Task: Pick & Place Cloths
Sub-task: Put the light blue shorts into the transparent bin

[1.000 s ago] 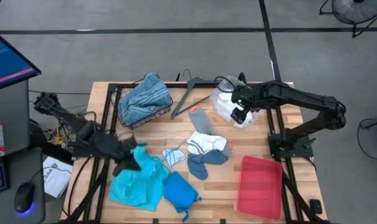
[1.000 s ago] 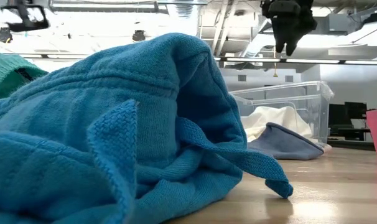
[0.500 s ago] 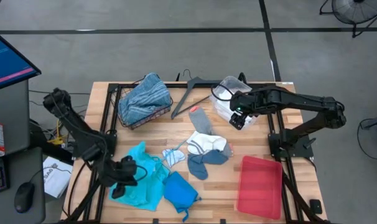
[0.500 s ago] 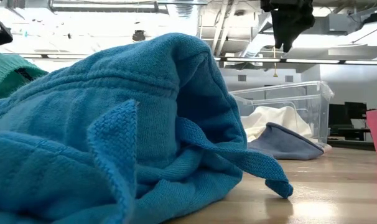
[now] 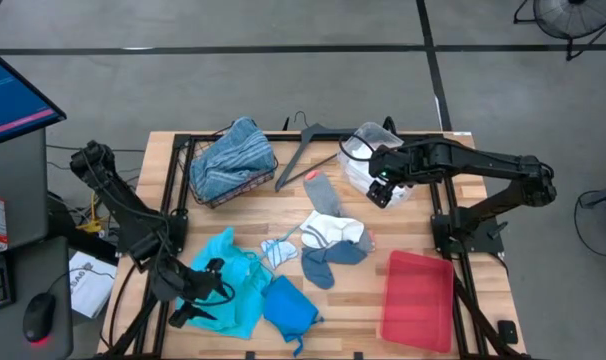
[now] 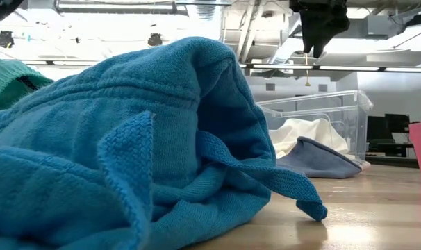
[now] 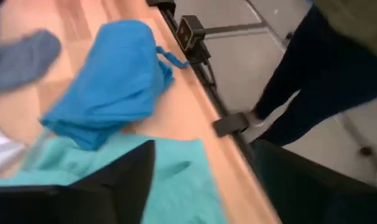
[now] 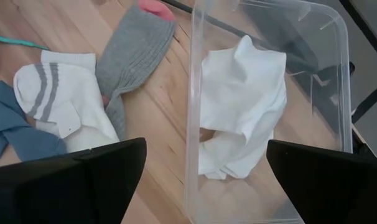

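Observation:
My left gripper (image 5: 196, 293) hangs open over the turquoise cloth (image 5: 228, 285) at the table's near left. In the left wrist view the cloth (image 7: 176, 180) lies below the spread fingers of the gripper (image 7: 201, 155). A bright blue cloth (image 5: 288, 308) lies beside it, and also shows in the left wrist view (image 7: 107, 81). My right gripper (image 5: 380, 190) is open and empty above the near-left rim of a clear bin (image 8: 191, 93). The bin holds a white cloth (image 8: 238, 106). A grey sock (image 8: 129, 50), a white striped sock (image 8: 58, 93) and a blue sock (image 8: 14, 124) lie mid-table.
A wire basket at the far left holds a blue-white striped cloth (image 5: 231, 158). A grey hanger (image 5: 303, 150) lies at the far edge. A red tray (image 5: 418, 300) lies at the near right. A person's legs (image 7: 325, 74) stand by the table's near edge.
My left gripper has gone toward the table's near edge, along the turquoise cloth, and now stands over the cloth's near part. The cloths lie as before.

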